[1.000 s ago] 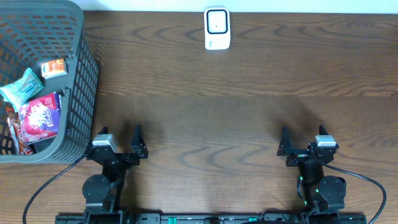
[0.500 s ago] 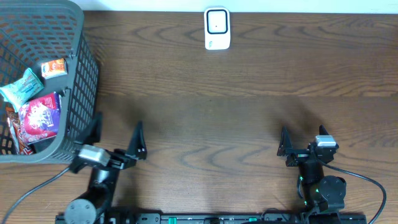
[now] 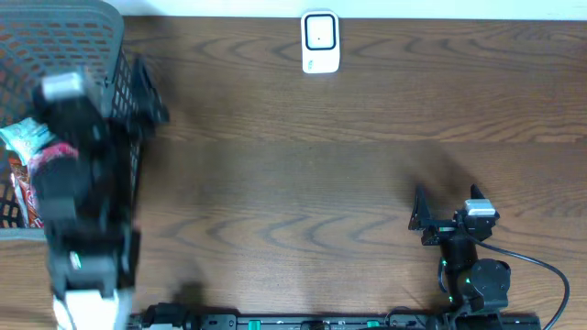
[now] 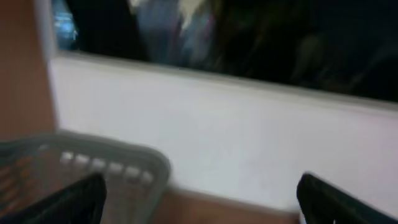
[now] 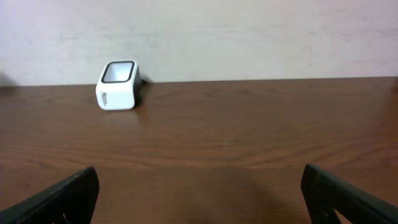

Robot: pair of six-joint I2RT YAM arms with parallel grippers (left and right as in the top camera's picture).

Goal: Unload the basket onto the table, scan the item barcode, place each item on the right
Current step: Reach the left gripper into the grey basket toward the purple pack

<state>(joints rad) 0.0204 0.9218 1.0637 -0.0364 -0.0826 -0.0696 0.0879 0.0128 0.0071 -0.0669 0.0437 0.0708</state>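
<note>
Pick-up stage: the left claw (image 4: 208, 199), spread and empty, hangs above the grey plastic mesh basket (image 3: 110, 27) holding crinkly snack packets (image 3: 23, 137) (view blurred). Next it should probably dip, pinch one, and carry it to the small white scanner (image 3: 320, 42); the right claw (image 5: 208, 199) idles, spread.

Overhead: straight down on the table (image 3: 367, 183), far enough off to take in the scanner (image 3: 320, 42) at the far edge and the basket (image 3: 27, 23) at the left. Right wrist: low, near the tabletop, facing across it toward the wall (image 5: 249, 37) — same scanner (image 5: 117, 85), left of centre, well off. Left wrist: blurred, raised, facing the wall over the basket rim (image 4: 118, 158) — basket shared with overhead
</note>
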